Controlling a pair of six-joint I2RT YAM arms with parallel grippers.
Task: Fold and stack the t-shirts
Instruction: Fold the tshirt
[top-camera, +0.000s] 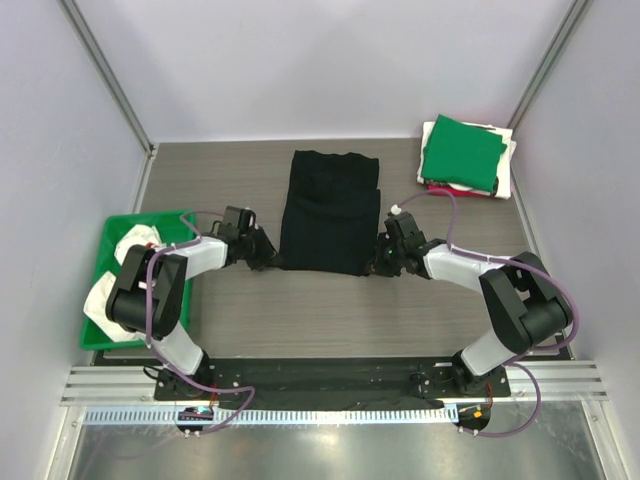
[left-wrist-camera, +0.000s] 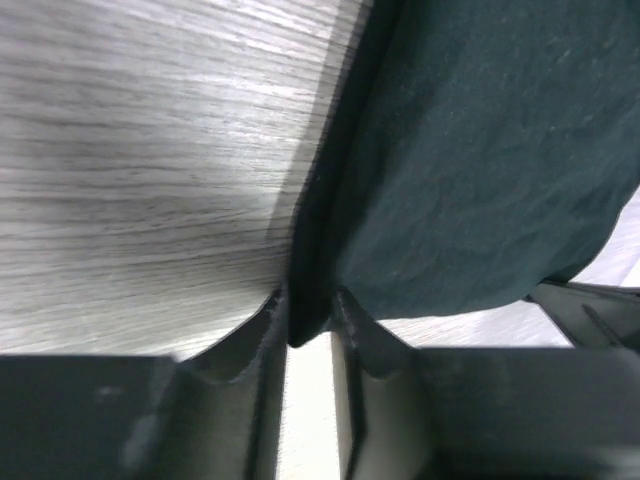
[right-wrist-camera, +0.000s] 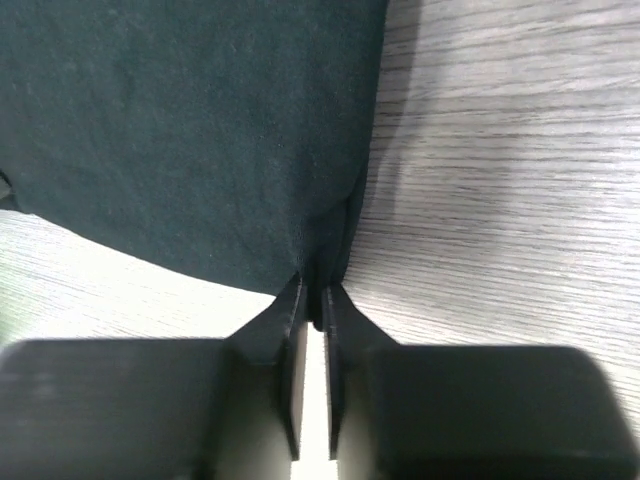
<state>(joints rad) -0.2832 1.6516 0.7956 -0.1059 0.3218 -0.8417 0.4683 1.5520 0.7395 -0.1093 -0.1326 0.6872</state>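
Black t-shirt (top-camera: 330, 212) lies flat mid-surface, folded to a tall rectangle with its long axis running away from the arm bases. Far edge is close to the back wall. Near edge sits about mid-depth.

Room:
- Bare wood-grain surface (top-camera: 320, 310) between the shirt's near edge and the arm bases, full width.
- Left: green tray (top-camera: 118, 225) against the left edge, white cloth (top-camera: 100, 300) bunched in it. The left arm's elbow overlaps the tray in the top view.
- Far right corner: a stack with the green t-shirt (top-camera: 462, 150) on top and a white t-shirt (top-camera: 506, 170) under it. A sliver of red t-shirt (top-camera: 437, 186) shows at the stack's near-left edge. A clear strip of surface separates the stack from the black shirt's right edge.

Claws:
- Left claw (top-camera: 268, 256) is at the near-left corner of the black shirt, low on the surface. In the wrist view the fingertips (left-wrist-camera: 262, 318) are nearly together and the shirt's folded edge fills the narrow gap, so it is pinching cloth.
- Right claw (top-camera: 382, 260) is at the near-right corner. In the wrist view its fingertips (right-wrist-camera: 290, 308) are almost closed, with a thin bunch of the hem clamped between them.

Both grips are at the hem corners, with the tips at surface level.
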